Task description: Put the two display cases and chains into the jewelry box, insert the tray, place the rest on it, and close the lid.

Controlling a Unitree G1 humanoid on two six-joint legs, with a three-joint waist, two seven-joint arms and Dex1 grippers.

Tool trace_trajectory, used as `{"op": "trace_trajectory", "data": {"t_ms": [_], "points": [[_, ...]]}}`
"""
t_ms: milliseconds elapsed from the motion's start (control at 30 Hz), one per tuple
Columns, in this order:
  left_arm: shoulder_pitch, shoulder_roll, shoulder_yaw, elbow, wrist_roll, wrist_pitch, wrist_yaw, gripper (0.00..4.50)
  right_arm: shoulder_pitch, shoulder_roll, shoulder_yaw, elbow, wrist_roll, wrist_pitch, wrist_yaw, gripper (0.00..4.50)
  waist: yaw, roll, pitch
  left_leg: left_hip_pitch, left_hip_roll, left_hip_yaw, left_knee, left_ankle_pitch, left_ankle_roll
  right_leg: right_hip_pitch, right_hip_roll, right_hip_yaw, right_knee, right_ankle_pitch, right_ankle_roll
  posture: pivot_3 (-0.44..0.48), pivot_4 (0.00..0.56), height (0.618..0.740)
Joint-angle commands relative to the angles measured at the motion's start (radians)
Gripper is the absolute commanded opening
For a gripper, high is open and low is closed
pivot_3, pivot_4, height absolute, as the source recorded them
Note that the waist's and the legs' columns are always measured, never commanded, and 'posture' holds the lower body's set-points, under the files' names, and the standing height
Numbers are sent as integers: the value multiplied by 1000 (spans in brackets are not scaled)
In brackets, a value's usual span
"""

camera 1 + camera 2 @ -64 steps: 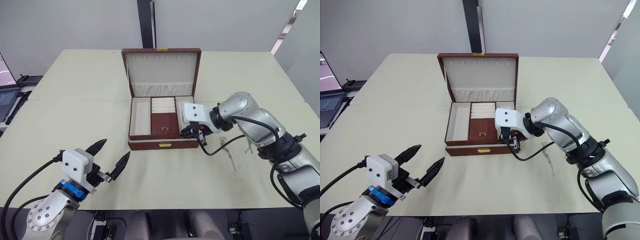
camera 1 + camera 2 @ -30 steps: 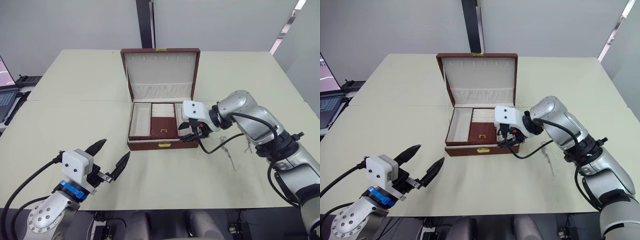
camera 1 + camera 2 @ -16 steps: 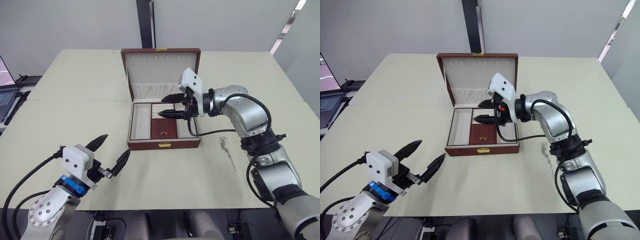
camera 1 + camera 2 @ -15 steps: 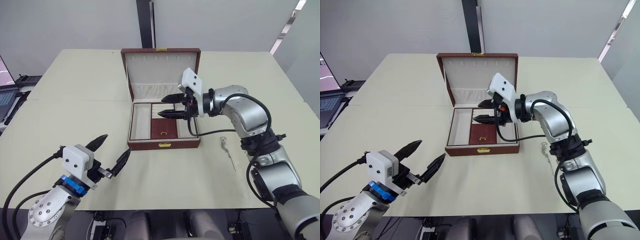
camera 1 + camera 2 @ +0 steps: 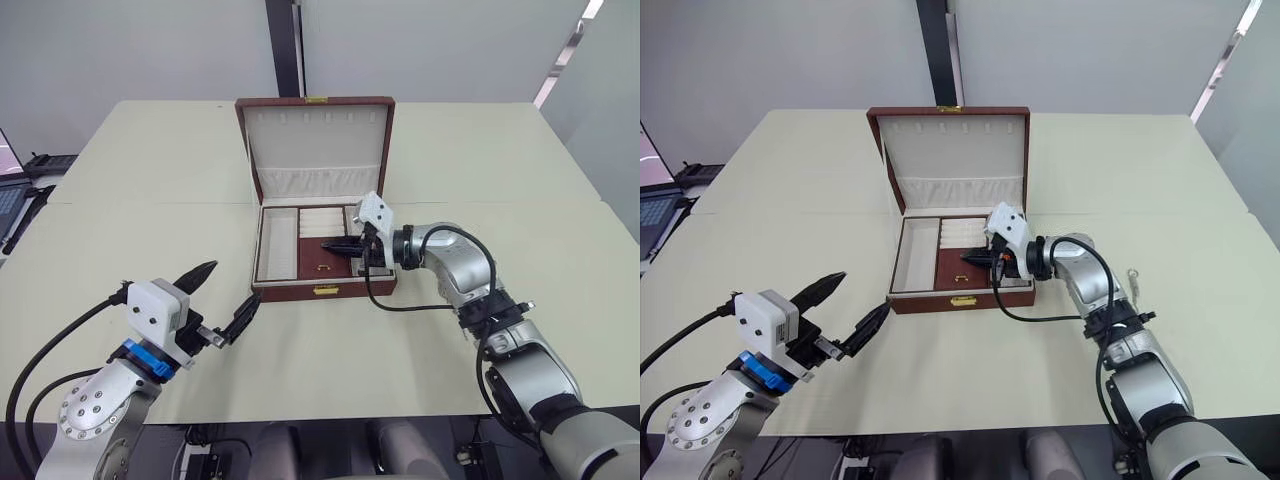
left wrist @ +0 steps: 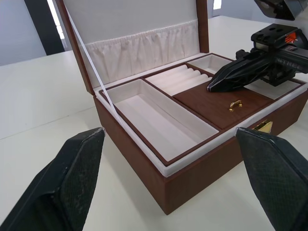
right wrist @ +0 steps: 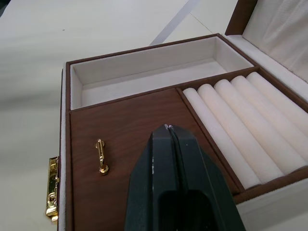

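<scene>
Since half a second ago, we note the right tool (image 5: 345, 243) has moved across above the jewelry box (image 5: 322, 240) toward the inner lid and is now pressed together; the head views have also shifted, so part of that is camera motion.

Item 1, jewelry box: at centre of the head views on the worktop (image 5: 140, 210), lid (image 5: 315, 145) standing open toward the upper part of the frame, cream lining inside. We see a long cream compartment (image 6: 161, 122) on its left side, a row of ring rolls (image 7: 240, 125) at the back centre, a wooden inner lid (image 7: 139, 130) with a small gold handle (image 7: 101, 155) at the front centre, and a gold clasp (image 5: 323, 291) on the front wall.

Item 2, right tool: fingers closed together with nothing between them, tip poised over the wooden inner lid, beside the ring rolls; whether it touches the wood we cannot tell.

Item 3, left tool (image 5: 222, 298): fingers spread wide apart, empty, at lower left of the head views, off the front left corner of the box and clear of it.

Item 4, chain (image 5: 1132, 282): a small metallic piece lying on the worktop at right of the right eye view, well apart from the box.
</scene>
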Motion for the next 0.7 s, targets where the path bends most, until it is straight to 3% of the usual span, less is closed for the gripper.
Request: {"op": "trace_trajectory", "data": {"t_ms": [33, 200, 300, 400, 567, 633, 700], "points": [[-4, 11, 15, -20, -11, 1, -5, 4500, -11, -1, -5, 19, -7, 0, 5, 15, 0, 0, 0, 0, 0, 0, 0, 0, 0, 0, 0, 0, 0, 0, 0, 0, 150, 740], [-35, 36, 25, 2, -28, 29, -10, 4500, -18, -5, -107, -85, 131, 70, 52, 15, 1, 0, 0, 0, 0, 0, 0, 0, 0, 0, 0, 0, 0, 0, 0, 0, 150, 740], [-68, 61, 40, 40, -25, 44, -13, 4500, -7, -63, -154, -169, 189, 133, 83, 15, 2, 1, 1, -1, 0, -1, 0, 0, 0, -1, 0, 0, 0, 0, 0, 0, 150, 740], [-103, 90, 59, 84, -50, 60, -47, 4500, 37, -152, -191, -217, 211, 166, 105, 553, 4, 0, 1, -2, 0, -1, 0, 0, 0, 0, 0, -1, 0, 0, 0, 0, 150, 740], [-162, 195, 108, 219, -92, 100, -160, 4500, 165, -314, -310, -278, 231, 169, 100, 2043, -2, 0, 1, -2, 0, -2, 0, 0, 0, -1, 0, -2, -1, 0, 0, 0, 150, 740], [-177, 256, 134, 294, -91, 116, -218, 4500, 261, -397, -382, -301, 216, 136, 97, 2211, -4, 0, 1, -2, 0, 0, 0, 0, 0, -1, 0, 1, -1, 0, 0, 0, 150, 740], [-181, 286, 156, 343, -87, 114, -247, 4500, 319, -443, -420, -318, 217, 126, 94, 2662, 16, 0, 2, -3, 0, -3, 0, 0, 0, -1, 1, -3, -1, -1, 0, 0, 150, 740]]}}
